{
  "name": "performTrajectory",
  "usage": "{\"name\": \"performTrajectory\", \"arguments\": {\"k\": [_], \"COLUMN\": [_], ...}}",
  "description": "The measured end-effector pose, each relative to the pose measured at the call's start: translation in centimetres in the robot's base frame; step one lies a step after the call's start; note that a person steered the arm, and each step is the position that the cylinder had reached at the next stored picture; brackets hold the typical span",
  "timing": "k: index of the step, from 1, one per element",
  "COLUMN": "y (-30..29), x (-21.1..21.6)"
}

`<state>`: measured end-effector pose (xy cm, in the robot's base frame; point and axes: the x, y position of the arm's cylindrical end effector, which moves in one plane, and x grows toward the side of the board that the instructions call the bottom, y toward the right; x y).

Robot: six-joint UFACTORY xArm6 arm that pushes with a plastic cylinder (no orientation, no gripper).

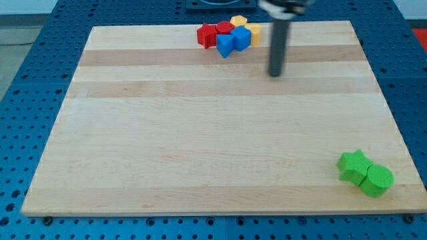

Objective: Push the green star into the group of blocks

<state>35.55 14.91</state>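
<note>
Camera view: green star [351, 165] touches a green cylinder [377, 180], far from the top cluster [229, 35]; tip [275, 73] waits beside that cluster. Likely light, rigid; push its lower-right side. No end effector jaws exist.

A: What is found between the green star [351, 165] and the cluster of red, blue and yellow blocks [229, 35]?
B: Bare board [200, 133]; only my tip [275, 74] is placed near the cluster.
A: And the green cylinder [377, 180]?
B: It is pressed against the star's lower right.

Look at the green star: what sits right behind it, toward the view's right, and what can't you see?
A green cylinder touches the green star on its right, lower side. Their contact faces are hidden. My tip is far off, near the group at the view's top.
</note>
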Motion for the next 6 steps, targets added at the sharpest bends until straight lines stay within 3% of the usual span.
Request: {"name": "performTrajectory", "arguments": {"k": [1,2,3,4,5,6], "y": [10.3,18.9,19.5,19.4,18.8,15.6], "x": [2.4,7.5,12.3,20.7,26.1,25.7]}}
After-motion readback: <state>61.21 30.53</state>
